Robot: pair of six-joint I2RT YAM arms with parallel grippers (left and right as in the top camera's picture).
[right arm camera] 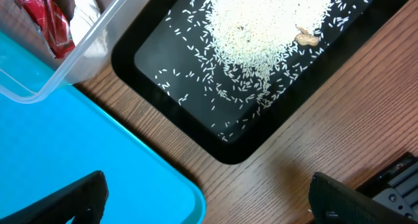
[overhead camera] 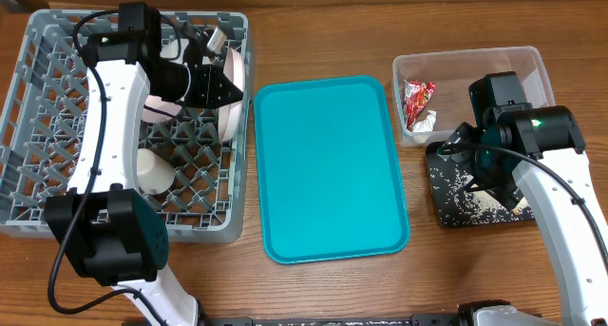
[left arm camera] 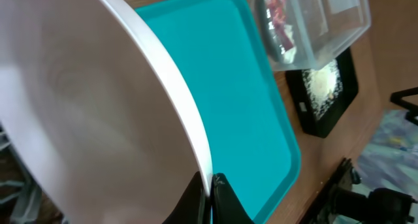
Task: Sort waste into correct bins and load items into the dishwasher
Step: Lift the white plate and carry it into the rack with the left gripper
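Your left pincer [left arm camera: 210, 196] is clamped on the rim of the plate [left arm camera: 85, 100], which stands on edge just under it, at the rack [overhead camera: 38, 126] wall facing the teal tray [overhead camera: 328, 164]; a cup [overhead camera: 154, 170] lies further into the rack, back towards that arm's base. Your right pincer [right arm camera: 209, 201] is spread wide with nothing between its fingers, hanging over the tabletop [right arm camera: 339, 119]. The black tray [right arm camera: 147, 61] with the rice [right arm camera: 261, 34] lies just ahead of it, and the tub [right arm camera: 98, 34] holding the wrapper [right arm camera: 39, 14] sits ahead and to its left, beside the black tray
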